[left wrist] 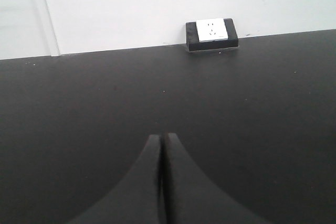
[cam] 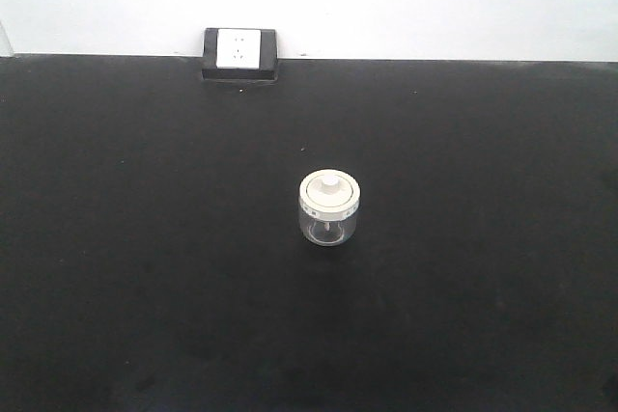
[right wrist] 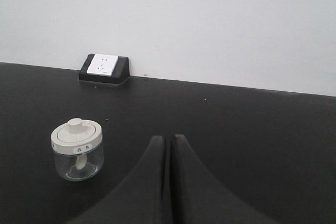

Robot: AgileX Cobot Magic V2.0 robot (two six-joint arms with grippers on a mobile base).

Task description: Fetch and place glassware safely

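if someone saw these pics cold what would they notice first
Probably the small clear glass jar with its cream-white knobbed lid, standing upright and alone mid-way across the black table. Next, the white power socket in a black housing at the table's far edge against the wall. Both grippers, left and right, are shut and empty.

Clear glass jar [cam: 329, 223], matt black table [cam: 145, 287].

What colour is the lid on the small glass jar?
Cream-white lid on the small squat clear glass jar; best seen from the right wrist.
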